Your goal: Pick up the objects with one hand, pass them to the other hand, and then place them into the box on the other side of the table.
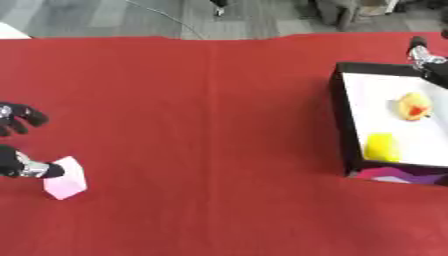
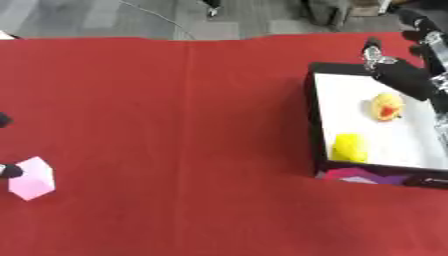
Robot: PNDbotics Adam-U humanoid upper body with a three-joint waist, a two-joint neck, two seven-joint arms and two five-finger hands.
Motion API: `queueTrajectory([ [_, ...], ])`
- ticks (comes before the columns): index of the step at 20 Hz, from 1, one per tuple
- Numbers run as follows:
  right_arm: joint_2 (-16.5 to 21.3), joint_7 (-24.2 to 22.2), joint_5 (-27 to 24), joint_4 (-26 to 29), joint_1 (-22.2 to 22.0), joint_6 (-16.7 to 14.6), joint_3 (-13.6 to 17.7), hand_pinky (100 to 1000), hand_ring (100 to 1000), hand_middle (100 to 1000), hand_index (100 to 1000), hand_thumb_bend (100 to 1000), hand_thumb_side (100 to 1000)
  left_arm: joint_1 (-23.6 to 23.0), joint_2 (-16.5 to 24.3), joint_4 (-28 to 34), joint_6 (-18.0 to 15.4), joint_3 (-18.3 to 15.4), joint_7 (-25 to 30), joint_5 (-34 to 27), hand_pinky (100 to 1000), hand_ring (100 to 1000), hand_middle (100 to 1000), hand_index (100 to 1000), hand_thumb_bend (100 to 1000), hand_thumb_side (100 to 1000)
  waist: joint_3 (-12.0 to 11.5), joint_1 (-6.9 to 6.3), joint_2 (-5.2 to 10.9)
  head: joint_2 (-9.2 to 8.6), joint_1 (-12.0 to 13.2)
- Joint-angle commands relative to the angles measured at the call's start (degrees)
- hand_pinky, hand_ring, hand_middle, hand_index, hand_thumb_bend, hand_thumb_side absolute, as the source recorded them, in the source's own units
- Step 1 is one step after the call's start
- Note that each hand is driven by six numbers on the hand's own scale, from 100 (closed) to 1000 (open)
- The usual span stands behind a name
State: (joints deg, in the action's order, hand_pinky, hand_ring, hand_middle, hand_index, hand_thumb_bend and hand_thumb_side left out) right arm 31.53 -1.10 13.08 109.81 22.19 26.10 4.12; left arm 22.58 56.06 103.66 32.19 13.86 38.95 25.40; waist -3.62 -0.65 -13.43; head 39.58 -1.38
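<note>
Reaching in from the left edge of the frame, the left hand point(image 1: 19, 145) sits at mid-height on the red tablecloth point(image 1: 201, 130); its dark upper fingers point(image 1: 26, 116) are curled just above, and its lower finger or thumb lies against the left face of a pale pink block point(image 1: 66, 178); whether the hand actually has hold of the block cannot be told, since most of the palm is cut off by the frame edge; the block rests on the cloth at the lower left, one corner pointing down.

At the right side of the frame stands a black-walled box point(image 2: 311, 125) with a white floor; inside it lie a round yellow apple-like fruit point(image 2: 387, 107) with a red patch, towards the upper middle of the box, and a plain yellow object point(image 2: 350, 147) nearer the box's lower left corner; the two are apart from one another; purple and magenta shapes point(image 2: 363, 176) show along the box's lower outer side.

The right hand point(image 2: 398, 62) hangs over the upper right corner of the box, black with silver parts; its fingers point up and look relaxed, with nothing in them.

Grey floor point(image 1: 105, 17) shows beyond the cloth's far edge at the top.
</note>
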Motion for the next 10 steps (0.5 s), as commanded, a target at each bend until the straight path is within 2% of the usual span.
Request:
queueTrajectory([
  [1,1.4,-0.2,-0.2,0.9,0.6,0.0,0.2,1000,1000,1000,1000,100,461,1.3,1.5,-0.6,6.1,0.1,7.4,2.0,878,841,827,880,655,334,0.0,-0.12,1.19,0.03,0.5],
  [10,1.1,-0.2,-0.3,0.9,0.3,0.1,0.2,1000,1000,1000,1000,100,463,2.7,0.0,-6.1,6.1,2.9,9.2,4.1,880,846,832,876,641,314,0.2,-0.07,1.13,-0.08,0.4],
])
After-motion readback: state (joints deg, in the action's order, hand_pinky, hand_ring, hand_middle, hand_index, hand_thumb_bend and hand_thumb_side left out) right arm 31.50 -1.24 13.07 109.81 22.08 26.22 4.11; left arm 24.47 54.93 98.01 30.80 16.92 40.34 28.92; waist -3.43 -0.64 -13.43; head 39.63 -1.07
